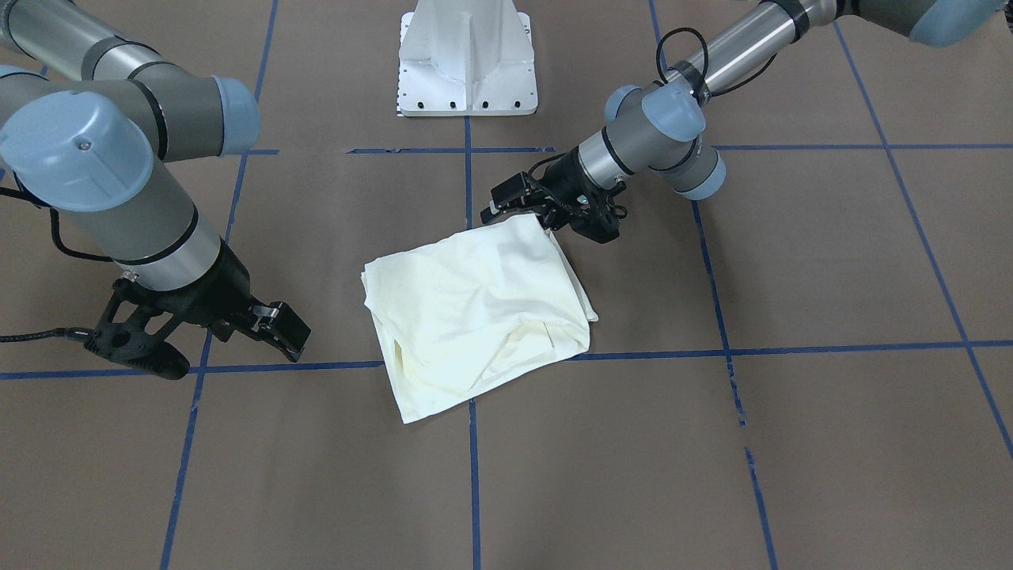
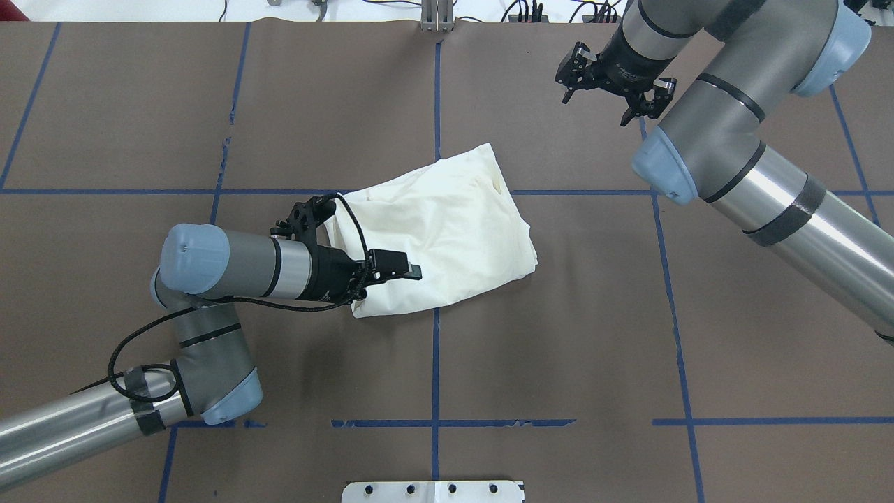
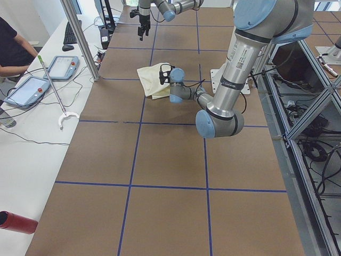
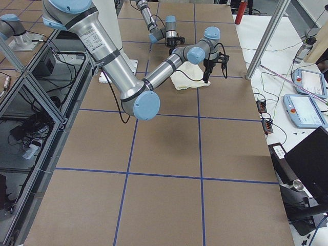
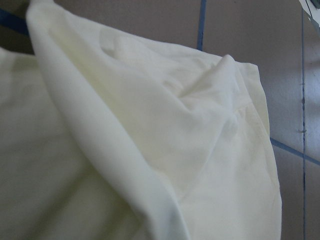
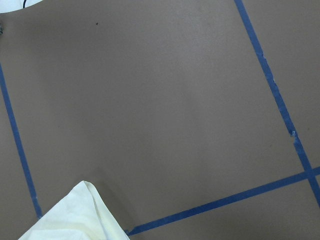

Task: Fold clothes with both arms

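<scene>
Cream shirt (image 1: 475, 309) lies as a folded bundle on the brown table (image 1: 791, 443), just under and ahead of the jaws of the left gripper (image 2: 408, 269). Those jaws hang over the bundle's corner nearest the robot. I judge that this position suits pinching the corner for a further fold, or pressing it flat. In the left wrist view a raised ridge of cloth runs toward the jaws. Whether they are closed on cloth I cannot tell, since their tips are clear in no view.

The right gripper (image 1: 289, 336) hovers with bare table beneath its jaws and the shirt well apart from them. It holds nothing, and its jaws are open. It seems parked aside to leave room.

Only the plain cream side shows, with no print or lettering. Something dark runs along the left arm (image 3: 234, 69), too small to make out.
</scene>
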